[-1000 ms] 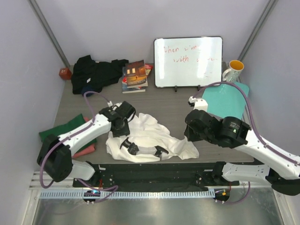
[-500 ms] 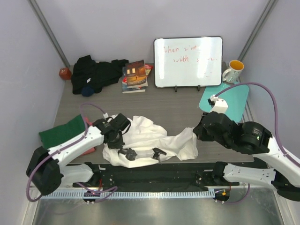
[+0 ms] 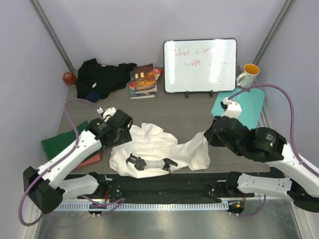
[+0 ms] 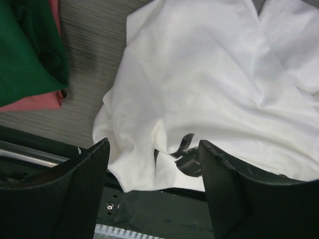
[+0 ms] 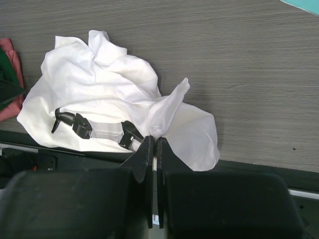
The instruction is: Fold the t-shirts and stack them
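A crumpled white t-shirt (image 3: 159,149) with black printed marks lies at the table's front edge; it also fills the left wrist view (image 4: 209,84). My left gripper (image 3: 121,137) hangs just over its left part, jaws wide open (image 4: 154,184) with nothing between them. My right gripper (image 5: 155,140) is shut on a raised fold at the shirt's right side (image 3: 203,141). A dark green t-shirt (image 3: 62,142) lies folded at the left on a salmon pink one (image 3: 90,160). A black t-shirt (image 3: 99,77) is heaped at the back left.
Books (image 3: 143,80) are stacked at the back centre beside a whiteboard (image 3: 200,65). An orange and white mug (image 3: 247,75) and a teal mat (image 3: 246,102) are at the back right. A small reddish-brown object (image 3: 69,77) sits in the back left corner.
My left gripper closed on the shirt's left edge, then opened and drew back up and left. My right gripper, shut on the fold, pulled it to the right and now holds still.
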Robot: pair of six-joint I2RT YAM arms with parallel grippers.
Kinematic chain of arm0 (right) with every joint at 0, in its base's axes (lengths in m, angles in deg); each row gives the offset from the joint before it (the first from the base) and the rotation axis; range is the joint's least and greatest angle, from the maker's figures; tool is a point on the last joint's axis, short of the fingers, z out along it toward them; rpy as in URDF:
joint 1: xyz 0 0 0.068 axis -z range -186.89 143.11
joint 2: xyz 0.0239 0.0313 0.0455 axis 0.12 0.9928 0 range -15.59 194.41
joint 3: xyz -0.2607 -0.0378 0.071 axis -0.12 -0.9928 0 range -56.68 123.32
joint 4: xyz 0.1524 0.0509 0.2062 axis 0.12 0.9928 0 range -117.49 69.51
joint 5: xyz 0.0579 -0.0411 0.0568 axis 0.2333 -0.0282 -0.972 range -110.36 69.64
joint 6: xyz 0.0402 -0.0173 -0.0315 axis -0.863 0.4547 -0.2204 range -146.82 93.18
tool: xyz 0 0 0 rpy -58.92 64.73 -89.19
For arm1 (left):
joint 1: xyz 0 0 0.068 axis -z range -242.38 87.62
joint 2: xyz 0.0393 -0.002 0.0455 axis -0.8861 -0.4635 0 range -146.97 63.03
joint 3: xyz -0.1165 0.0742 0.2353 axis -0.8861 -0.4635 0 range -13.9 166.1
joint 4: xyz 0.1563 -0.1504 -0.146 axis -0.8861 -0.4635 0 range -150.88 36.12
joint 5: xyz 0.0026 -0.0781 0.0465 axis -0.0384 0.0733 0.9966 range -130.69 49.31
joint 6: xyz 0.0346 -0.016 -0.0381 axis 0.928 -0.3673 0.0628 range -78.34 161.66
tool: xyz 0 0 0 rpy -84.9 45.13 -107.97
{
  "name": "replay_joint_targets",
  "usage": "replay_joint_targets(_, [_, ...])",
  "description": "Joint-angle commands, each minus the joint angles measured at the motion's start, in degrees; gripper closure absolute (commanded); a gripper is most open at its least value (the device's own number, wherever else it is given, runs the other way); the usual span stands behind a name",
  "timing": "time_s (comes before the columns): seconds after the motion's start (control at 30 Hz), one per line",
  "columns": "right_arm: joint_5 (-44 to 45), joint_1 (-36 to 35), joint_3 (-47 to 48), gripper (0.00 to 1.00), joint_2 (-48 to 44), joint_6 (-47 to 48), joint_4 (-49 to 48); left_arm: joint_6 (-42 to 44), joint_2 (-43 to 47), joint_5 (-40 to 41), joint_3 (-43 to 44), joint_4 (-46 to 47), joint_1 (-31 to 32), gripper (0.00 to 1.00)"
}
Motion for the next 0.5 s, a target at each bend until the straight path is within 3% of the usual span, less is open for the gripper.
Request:
replay_joint_targets(0.0, [2.18,-0.24,2.08,0.99,-0.07,1.67,-3.37,1.69,-8.71,2.33,0.87,0.48,-1.89,0.30])
replay_joint_targets(0.17, [2.27,-0.24,2.17,0.99,-0.24,2.29,-3.72,3.27,-15.06,-0.92,-0.63,6.10,-2.86,0.34])
replay_joint_targets(0.4, [2.62,-0.33,1.73,0.99,-1.82,2.20,-3.72,3.01,-18.50,-1.89,-4.04,6.99,-3.74,0.36])
replay_joint_targets(0.47, [2.79,-0.24,1.56,0.99,-2.00,2.46,-3.89,2.57,-17.19,-2.68,-5.80,7.43,-3.92,0.56])
